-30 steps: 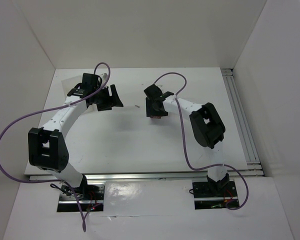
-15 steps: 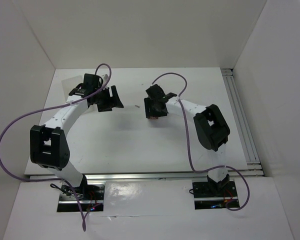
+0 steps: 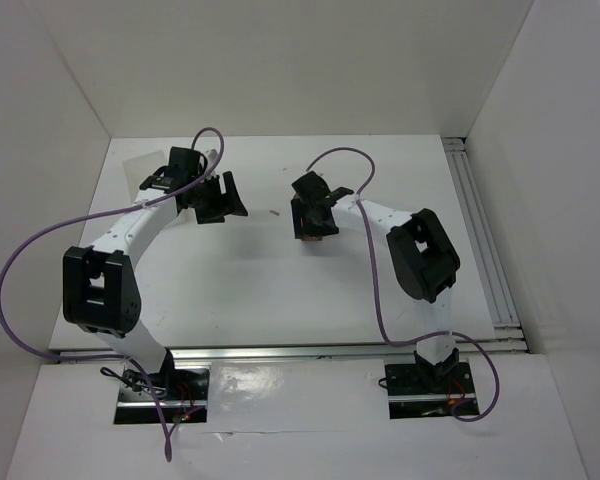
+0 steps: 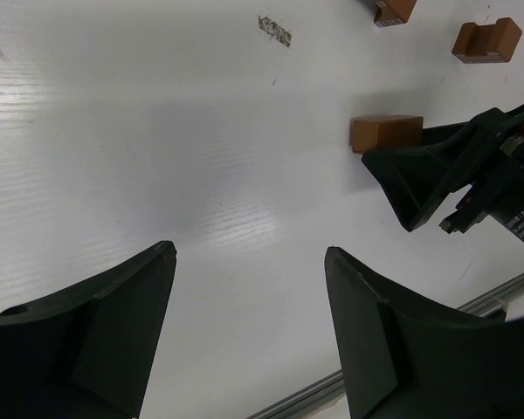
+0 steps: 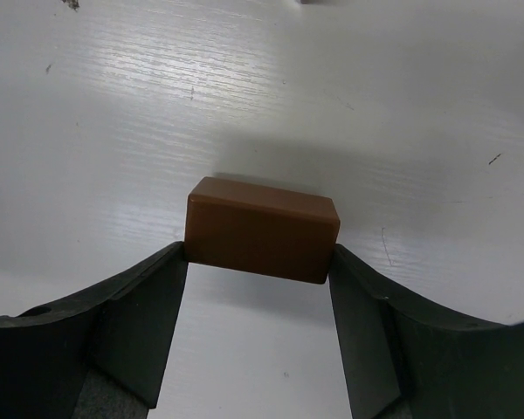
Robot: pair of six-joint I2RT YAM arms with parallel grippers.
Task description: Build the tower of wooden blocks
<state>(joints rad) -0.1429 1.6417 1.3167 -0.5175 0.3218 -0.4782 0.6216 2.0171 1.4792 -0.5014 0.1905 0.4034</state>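
Currently right gripper (image 5: 258, 266) pinches brick (image 5: 262, 229) by its ends, open table (image 5: 375, 105) all round; long axis runs finger to finger, possibly lifted. Left gripper (image 4: 249, 262) stands wide, holding nothing.

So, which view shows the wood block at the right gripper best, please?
Right wrist: the wood block sits large in the right gripper. Left wrist shows it small; top external, a sliver.

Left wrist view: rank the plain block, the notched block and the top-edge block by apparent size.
1. plain block and notched block: look alike, so unranked.
2. top-edge block: least showing, but cropped by the frame, so unsure.
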